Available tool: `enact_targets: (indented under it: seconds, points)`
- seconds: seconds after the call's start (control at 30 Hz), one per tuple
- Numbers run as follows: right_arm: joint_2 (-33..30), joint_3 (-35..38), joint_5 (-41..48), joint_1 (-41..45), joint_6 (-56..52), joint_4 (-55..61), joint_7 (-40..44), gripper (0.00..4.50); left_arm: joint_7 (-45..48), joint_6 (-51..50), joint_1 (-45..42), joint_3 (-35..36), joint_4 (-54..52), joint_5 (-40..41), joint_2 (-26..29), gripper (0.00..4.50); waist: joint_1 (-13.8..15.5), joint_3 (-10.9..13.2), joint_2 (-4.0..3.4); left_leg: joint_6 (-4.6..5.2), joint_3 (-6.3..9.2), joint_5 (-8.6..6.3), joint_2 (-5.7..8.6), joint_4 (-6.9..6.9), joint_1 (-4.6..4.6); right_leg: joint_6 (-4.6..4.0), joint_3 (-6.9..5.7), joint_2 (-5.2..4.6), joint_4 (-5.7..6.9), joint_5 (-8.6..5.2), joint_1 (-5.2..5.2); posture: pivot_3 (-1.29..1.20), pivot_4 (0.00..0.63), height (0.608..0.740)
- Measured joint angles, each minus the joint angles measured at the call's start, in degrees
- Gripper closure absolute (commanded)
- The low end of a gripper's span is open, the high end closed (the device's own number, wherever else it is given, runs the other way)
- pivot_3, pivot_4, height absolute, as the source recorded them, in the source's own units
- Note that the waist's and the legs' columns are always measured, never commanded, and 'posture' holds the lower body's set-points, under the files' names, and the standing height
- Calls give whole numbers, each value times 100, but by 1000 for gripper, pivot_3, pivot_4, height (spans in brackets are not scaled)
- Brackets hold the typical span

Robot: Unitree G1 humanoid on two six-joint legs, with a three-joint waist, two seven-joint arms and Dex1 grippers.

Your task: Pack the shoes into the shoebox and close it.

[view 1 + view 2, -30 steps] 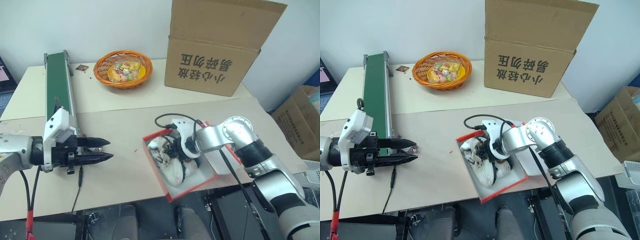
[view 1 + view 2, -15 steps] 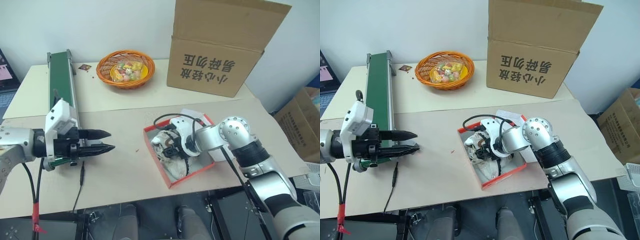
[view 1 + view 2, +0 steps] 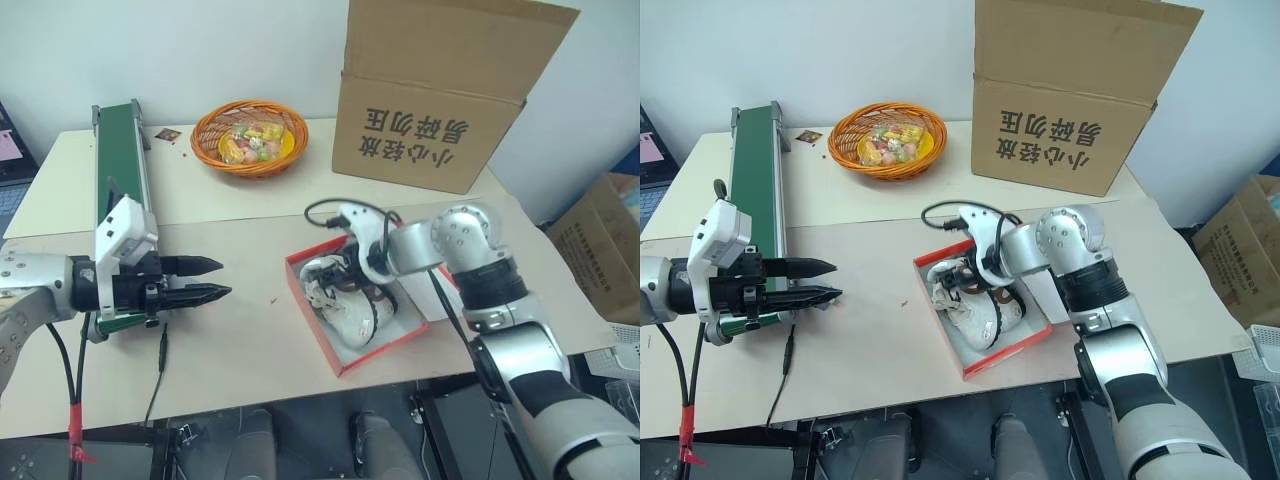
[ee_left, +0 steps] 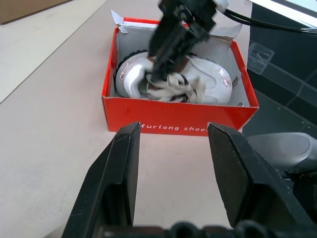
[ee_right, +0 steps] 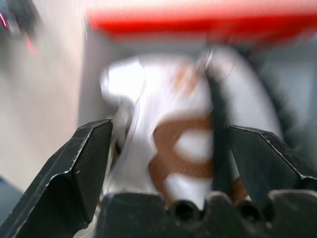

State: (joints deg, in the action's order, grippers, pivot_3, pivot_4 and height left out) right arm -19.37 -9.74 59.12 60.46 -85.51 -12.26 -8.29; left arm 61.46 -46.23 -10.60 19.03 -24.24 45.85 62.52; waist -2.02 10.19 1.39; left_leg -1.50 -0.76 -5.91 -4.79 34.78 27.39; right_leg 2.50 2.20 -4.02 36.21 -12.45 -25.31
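Both shoes (image 3: 975,305) lie inside the open red shoebox (image 3: 1002,355) on the counter (image 3: 870,330). The right claw (image 3: 975,288) hangs wide open above them, holding nothing. The left claw (image 3: 210,279) waits half open, empty, well apart. The box looks light and bendy; its lid flap probably folds best if pushed by its edge.

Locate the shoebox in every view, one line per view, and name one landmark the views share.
Left eye view: the shoebox sits right of centre on the table, under the right gripper.
Right eye view: just right of centre, lid open.
Left wrist view: upper middle, beyond the left gripper.
Right wrist view: red wall along the top.
Shared landmark: the shoes inside it.
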Motion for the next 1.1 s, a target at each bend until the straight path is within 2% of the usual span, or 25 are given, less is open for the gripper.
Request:
enact_targets:
  seconds: [0.27, 0.37, 0.5, 0.53, 0.63, 0.77, 0.83, 0.9, 0.97, 1.1]
  points:
    - [102, 359, -489, -162, -438, 412, 443, 69, -8, 9, -67, -10, 8, -54, -22, 2193, 0, 0, 0, -1, -2, 0, 0, 3, -1, -2, 0, -1, 4, 2, 1, 0, 150, 709]
    - [143, 913, -662, -289, -547, 667, 407, 69, -125, 16, -127, -37, 4, -62, -219, 2193, 24, 0, 0, 0, -2, 0, 1, 3, -1, -2, 0, -2, 3, 2, 2, 0, 150, 709]
    - [165, 1939, -887, -291, -494, 1017, 183, 1065, -496, -11, -209, -152, -56, -62, -582, 2193, 81, 0, 0, 0, -2, 0, 1, 4, 0, 28, 0, -1, 3, 19, 2, 0, 150, 709]
    - [181, 2246, -957, -295, -478, 1213, 107, 1532, -631, -23, -183, -186, -164, -57, -681, 2193, 93, 0, 0, 0, -2, 0, 1, 4, 0, 30, 0, -1, 2, 20, 3, 0, 150, 709]
    - [349, 2888, -1070, -358, -499, 1865, -81, 2477, -883, -39, 7, -308, -519, -46, -905, 2193, 100, -1, 0, 0, -3, 0, 1, 1, -2, 30, 0, 0, 3, 22, 3, 0, 150, 709]
    - [350, 3321, -1116, -683, -471, 2452, -57, 3890, -952, -52, 264, -738, -880, -46, -1069, 2193, 107, -1, 0, 0, -3, 0, 1, 6, -3, 25, 0, -1, 8, 20, 4, 0, 150, 709]
    - [122, 3485, -1147, -834, -413, 2585, 71, 4426, -958, -52, 266, -763, -902, -44, -1073, 2193, 134, -1, -1, -1, -3, 1, 2, 9, -4, 2, -1, -3, 7, 3, 8, 0, 150, 709]
    - [-315, 3552, -1169, -1065, -323, 2812, 317, 4426, -949, -50, 285, -767, -904, -49, -1072, 2193, 147, -1, -2, -1, -5, 1, 6, 10, -6, 7, -1, -9, 1, -1, 15, 0, 150, 709]
    - [-1015, 3550, -1100, -1583, -235, 3144, 806, 4426, -940, -30, 298, -818, -895, -69, -1070, 2193, 171, -2, -1, -1, -7, 0, 15, 7, -5, 14, 0, -21, -4, -8, 19, 0, 150, 709]
    - [-2703, 3611, -945, -3431, -24, 3624, 2238, 4426, -909, -3, 193, -987, -823, -177, -1064, 2193, 217, -2, 0, 0, -21, -2, 30, 8, -5, 19, 15, -38, -3, -14, 18, 0, 150, 709]
